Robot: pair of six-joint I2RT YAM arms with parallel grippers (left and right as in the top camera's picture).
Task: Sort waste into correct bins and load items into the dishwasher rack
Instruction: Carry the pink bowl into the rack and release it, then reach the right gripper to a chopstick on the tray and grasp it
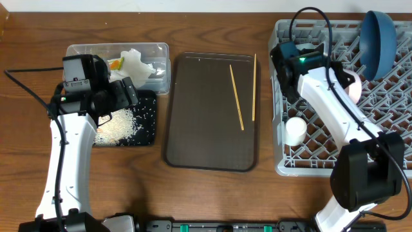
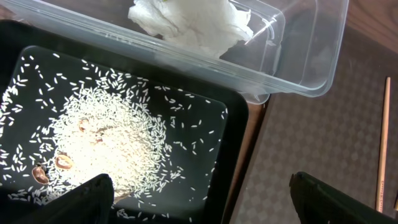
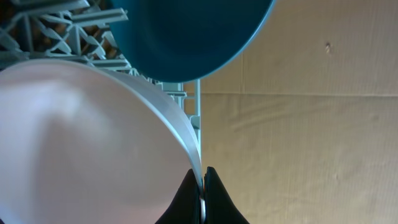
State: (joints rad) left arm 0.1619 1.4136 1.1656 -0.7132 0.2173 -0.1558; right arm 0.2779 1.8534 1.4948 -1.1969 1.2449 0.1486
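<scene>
The white bowl (image 3: 81, 137) stands on edge in the dishwasher rack (image 1: 283, 151), which takes up the right end of the counter. The right hand (image 3: 201, 180) is pinched shut on the bowl's thin rim. Just beyond the bowl, the dark blue plate (image 1: 378, 37) stands upright near the rack's far right corner. A small white cup (image 1: 295, 129) sits by the rack's left wall, toward the near edge of the counter.

In the middle of the counter lies the brown serving tray (image 1: 193, 129) with the two chopsticks (image 1: 236, 96) on it. One slants across its right half and the other runs along its right rim.

Near the counter's left end the shallow black tray (image 1: 147, 106) holds a heap of rice grains (image 2: 106, 134), with loose grains scattered around it. Touching its far side is the clear tub (image 1: 162, 67), which holds the crumpled tissue (image 2: 193, 22) and the snack wrapper (image 1: 116, 63).

The left hand (image 2: 200, 180) hovers above the black tray's far side. Its fingers (image 2: 93, 199) are spread wide apart and hold nothing.
</scene>
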